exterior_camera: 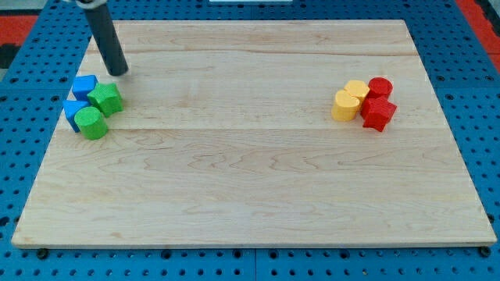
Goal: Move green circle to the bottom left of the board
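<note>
The green circle (92,123) lies at the view's left edge of the wooden board (250,156), at the bottom of a tight cluster. Touching it are a green star-like block (105,98) above right and a blue block (75,110) to its upper left; another blue block (84,85) is at the cluster's top. My tip (119,73) rests on the board just above and right of the cluster, close to the upper blue block and the green star-like block, apart from the green circle.
At the view's right sit two yellow blocks (348,100) touching a red cylinder (380,87) and a red star-like block (378,112). A blue pegboard (469,78) surrounds the board.
</note>
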`<action>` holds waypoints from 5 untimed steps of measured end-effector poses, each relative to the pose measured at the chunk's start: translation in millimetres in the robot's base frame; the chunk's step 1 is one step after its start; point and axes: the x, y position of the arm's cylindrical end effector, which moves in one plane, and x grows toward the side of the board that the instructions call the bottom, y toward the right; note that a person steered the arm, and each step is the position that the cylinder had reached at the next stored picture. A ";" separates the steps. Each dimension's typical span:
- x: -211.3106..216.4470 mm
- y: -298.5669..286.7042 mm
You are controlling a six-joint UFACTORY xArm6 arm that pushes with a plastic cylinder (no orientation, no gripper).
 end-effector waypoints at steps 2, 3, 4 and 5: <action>36.8 -72.5; 52.6 -67.6; 31.0 -63.5; 29.0 -38.5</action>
